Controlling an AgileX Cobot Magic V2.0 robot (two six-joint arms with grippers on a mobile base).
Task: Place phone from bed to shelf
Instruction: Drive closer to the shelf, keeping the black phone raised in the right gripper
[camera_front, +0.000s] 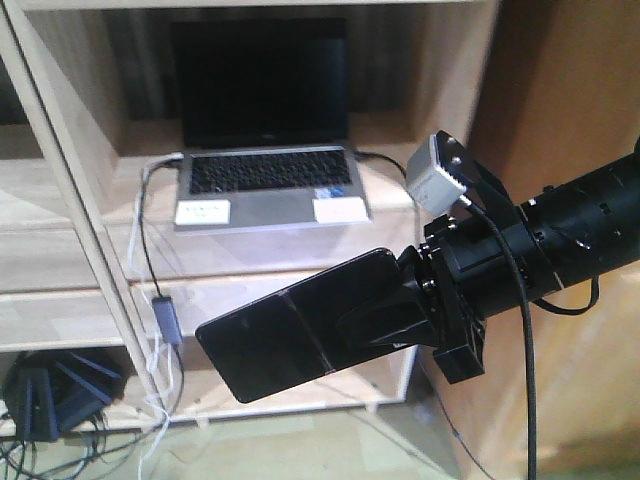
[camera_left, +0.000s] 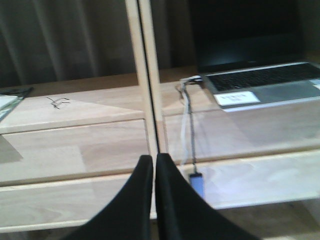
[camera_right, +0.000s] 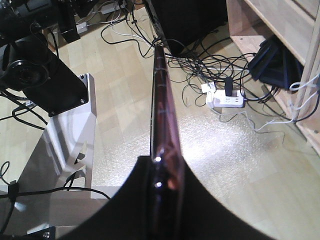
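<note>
- Right pincer (camera_front: 350, 325) clamped one end of the phone (camera_front: 285, 340), mid-air in front of the shelf (camera_front: 280, 258).
- Left pincer (camera_left: 154, 167) was closed together and empty.
- Risks: the end-only grip could slip, or the phone could clip the board edge or the laptop (camera_front: 268, 188).

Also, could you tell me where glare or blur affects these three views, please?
Exterior front view: evenly lit, fairly sharp, the seam across the phone clear. Left wrist view: soft throughout, the label on the laptop unreadable. Right wrist view: strong glare on the floor, the phone's near end blurred.
</note>
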